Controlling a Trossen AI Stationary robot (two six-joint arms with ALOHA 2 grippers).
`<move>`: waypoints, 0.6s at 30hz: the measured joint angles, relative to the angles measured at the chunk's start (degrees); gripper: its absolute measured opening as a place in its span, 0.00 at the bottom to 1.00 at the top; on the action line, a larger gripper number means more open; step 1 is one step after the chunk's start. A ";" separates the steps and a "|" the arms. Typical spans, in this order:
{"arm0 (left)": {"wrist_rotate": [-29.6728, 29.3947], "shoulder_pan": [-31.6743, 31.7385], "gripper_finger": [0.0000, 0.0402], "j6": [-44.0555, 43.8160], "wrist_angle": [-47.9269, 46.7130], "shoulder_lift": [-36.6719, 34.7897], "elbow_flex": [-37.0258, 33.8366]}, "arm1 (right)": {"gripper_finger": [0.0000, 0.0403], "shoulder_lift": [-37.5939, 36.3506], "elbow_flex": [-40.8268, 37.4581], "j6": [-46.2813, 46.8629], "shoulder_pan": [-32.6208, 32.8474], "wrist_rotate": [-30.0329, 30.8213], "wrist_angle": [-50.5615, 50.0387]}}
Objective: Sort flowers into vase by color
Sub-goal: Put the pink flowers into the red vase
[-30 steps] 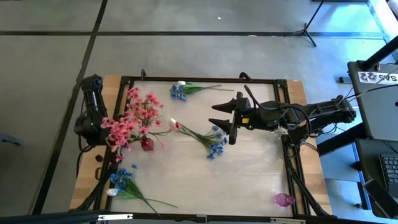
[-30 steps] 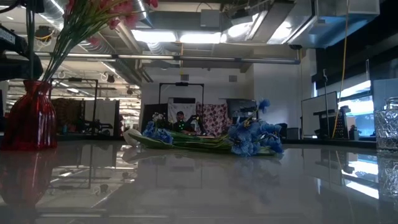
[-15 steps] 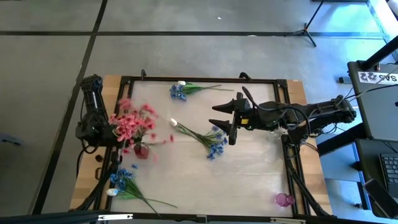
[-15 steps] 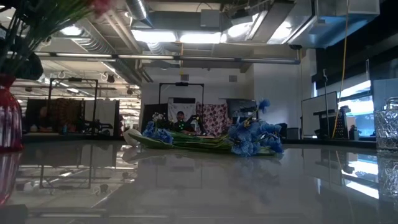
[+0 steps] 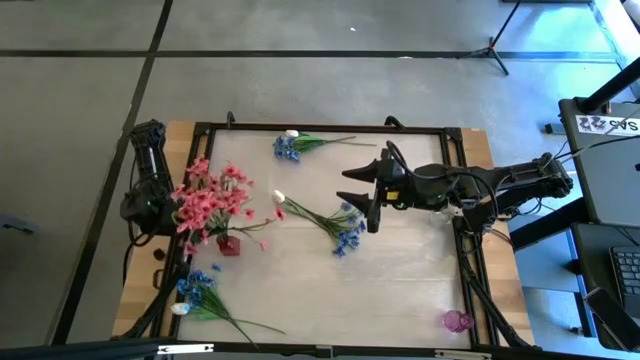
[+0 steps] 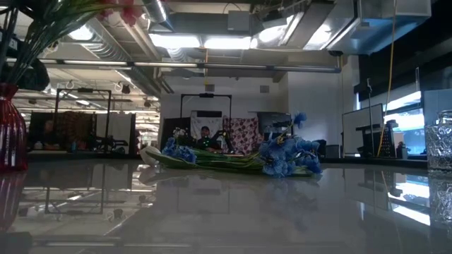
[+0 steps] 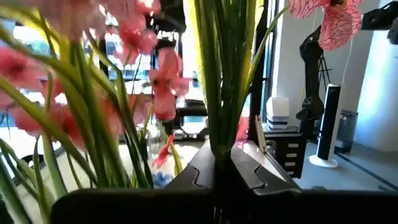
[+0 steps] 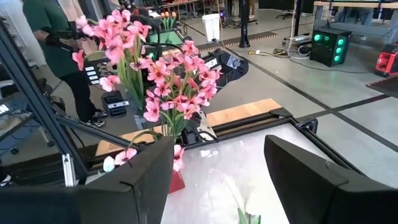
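The left gripper [image 7: 214,163] sits at the left edge of the table [image 5: 400,290], its fingers pressed together on the green stems of the pink flowers [image 5: 208,200]; in the left wrist view the stems rise straight up out of the closed jaws. The bunch stands in a small red vase [image 5: 229,244] near the table's left side, the blooms spreading over and to the left of it, and the low view catches only the vase's edge and a few stems at the far left. The right gripper [image 5: 372,192] hangs over the middle of the table with its two fingers spread wide and nothing between them. Just beside it, toward the table's centre, lies a sprig with blue blooms [image 5: 346,228] and a white bud at the other end of its stem. A second blue sprig [image 5: 290,146] lies near the far edge, and a third blue sprig [image 5: 201,290] lies at the near left corner. A small pink vase [image 5: 456,321] stands at the near right corner, well apart from the flowers.
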 joint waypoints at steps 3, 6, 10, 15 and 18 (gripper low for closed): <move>-2.39 -0.75 0.01 -3.45 -0.63 0.00 0.00 | 0.62 0.02 0.02 0.00 -0.02 0.07 -0.25; -4.37 -1.67 0.01 -7.37 -2.76 0.00 0.00 | 0.62 0.02 0.02 0.00 -0.02 1.09 -0.57; -5.52 -2.13 0.01 -13.39 -7.22 0.03 0.00 | 0.62 0.02 0.02 0.00 -0.02 1.56 -0.55; -5.28 -2.13 0.01 -15.57 -9.43 0.13 0.00 | 0.62 0.02 0.02 0.00 -0.02 1.60 -0.55; -4.37 -2.13 0.01 -16.83 -11.66 0.13 0.00 | 0.62 0.02 0.02 0.00 -0.02 1.66 -0.54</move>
